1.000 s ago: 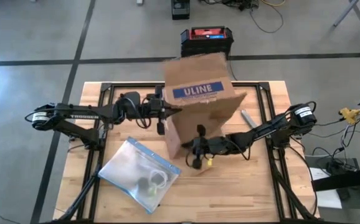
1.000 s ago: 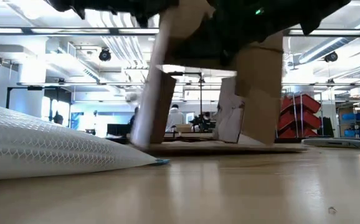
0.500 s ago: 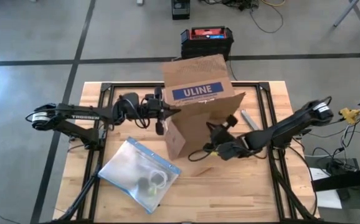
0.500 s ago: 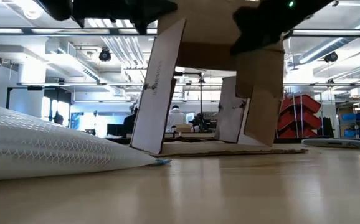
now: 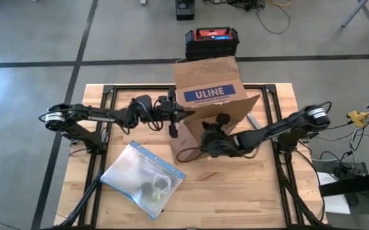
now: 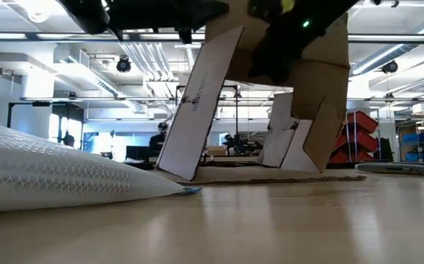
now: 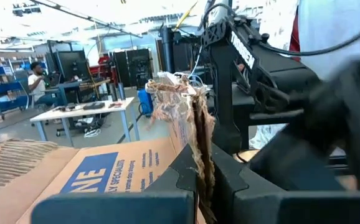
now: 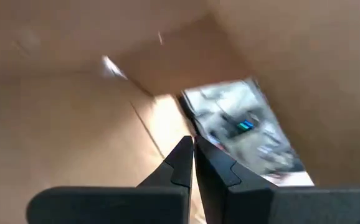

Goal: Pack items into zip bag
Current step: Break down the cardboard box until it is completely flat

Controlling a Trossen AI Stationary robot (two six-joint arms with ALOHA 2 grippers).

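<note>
The clear zip bag (image 5: 142, 179) lies flat on the near left of the table, and in the low view its bulging side (image 6: 50, 172) shows. Dark and pale items (image 5: 152, 187) sit inside it. A brown ULINE box (image 5: 210, 80) stands tilted at the table's middle, its flaps open. My left gripper (image 5: 181, 115) is shut on a flap at the box's left. My right gripper (image 5: 203, 139) is shut at the box's near open side, and its view (image 8: 194, 152) looks into the cardboard interior. My left gripper pinches the torn edge of a box flap (image 7: 195, 118) between its two fingers, coming level from the table's left. The flap stands upright between the fingers. My right gripper: I cannot tell whether its shut fingers touch the cardboard.
A black and red case (image 5: 212, 38) sits on the floor beyond the far edge. A small grey strip (image 5: 255, 121) lies on the table to the right of the box. Bare wood (image 5: 235, 198) stretches along the near right.
My left gripper has gone toward the table's right with the flap, and the box has shifted right and tilted further. My right gripper has swung from the box's near side toward the far edge, rolling as it went, and now points into the box.
</note>
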